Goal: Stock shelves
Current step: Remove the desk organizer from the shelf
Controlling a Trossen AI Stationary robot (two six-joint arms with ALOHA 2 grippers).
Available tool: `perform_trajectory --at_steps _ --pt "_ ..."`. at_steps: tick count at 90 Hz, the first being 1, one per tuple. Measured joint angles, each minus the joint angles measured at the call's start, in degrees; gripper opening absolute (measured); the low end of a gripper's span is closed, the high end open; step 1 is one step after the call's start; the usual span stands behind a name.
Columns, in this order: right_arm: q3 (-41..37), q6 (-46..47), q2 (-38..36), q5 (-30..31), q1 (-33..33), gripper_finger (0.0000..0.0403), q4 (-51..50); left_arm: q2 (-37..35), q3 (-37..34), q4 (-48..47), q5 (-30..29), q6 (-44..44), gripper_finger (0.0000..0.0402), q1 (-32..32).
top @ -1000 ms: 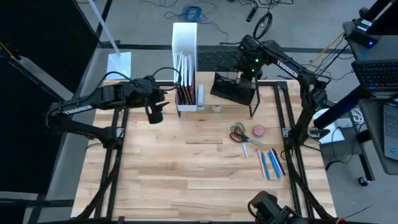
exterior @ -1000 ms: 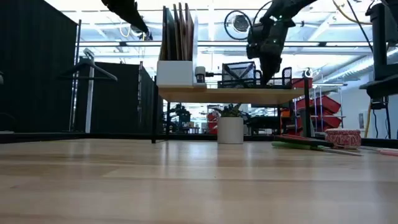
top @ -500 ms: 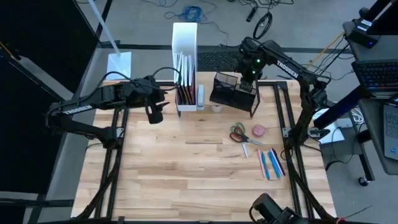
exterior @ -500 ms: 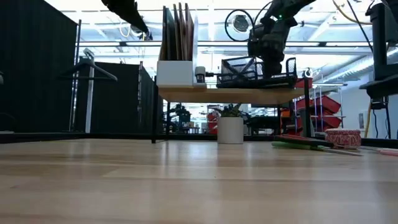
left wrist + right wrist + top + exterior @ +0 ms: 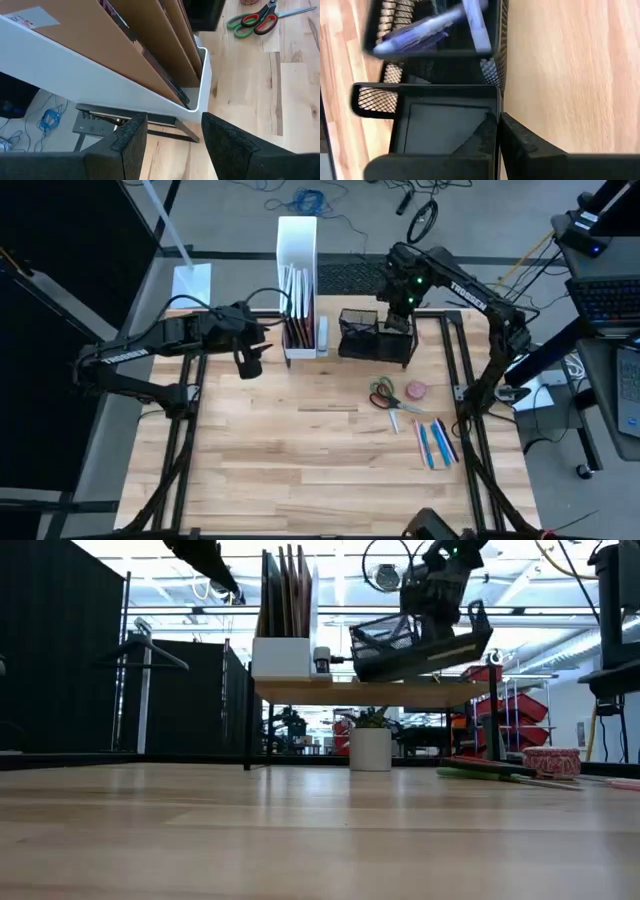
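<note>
With your right gripper (image 5: 437, 602) jaws clamped on the wall of the black wire-mesh organizer tray (image 5: 420, 640), tilted above the low light-wood riser shelf (image 5: 370, 692) at the tabletop's far edge, level it before lowering; left gripper (image 5: 250, 363) waits, jaws apart and empty.

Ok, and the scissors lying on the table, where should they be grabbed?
At the narrow neck where the blades meet the red and green handles, from straight above: the scissors lie flat and closed on the table, so fingers can straddle them there.
</note>
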Motion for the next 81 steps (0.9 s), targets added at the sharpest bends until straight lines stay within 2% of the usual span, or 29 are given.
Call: perform_trajectory --at_steps 26,50,65,81 --pt "0.1 3.8 -2.6 0.6 7.7 0.0000 -0.2 0.0 0.0 0.0 0.0 -0.5 0.0176 -0.2" --pt "0.1 9.0 -2.7 0.9 17.4 0.0000 -0.2 0.0 0.0 -1.0 0.0 -3.2 0.0176 -1.8" --pt "0.1 13.2 -2.7 5.3 24.7 0.0000 0.7 0.0 0.0 -3.1 0.0 -5.0 0.0176 -3.8" --pt "-1.6 18.2 -3.0 8.2 32.7 0.0000 7.8 0.0 0.0 -3.9 0.0 -7.6 0.0176 -7.0"
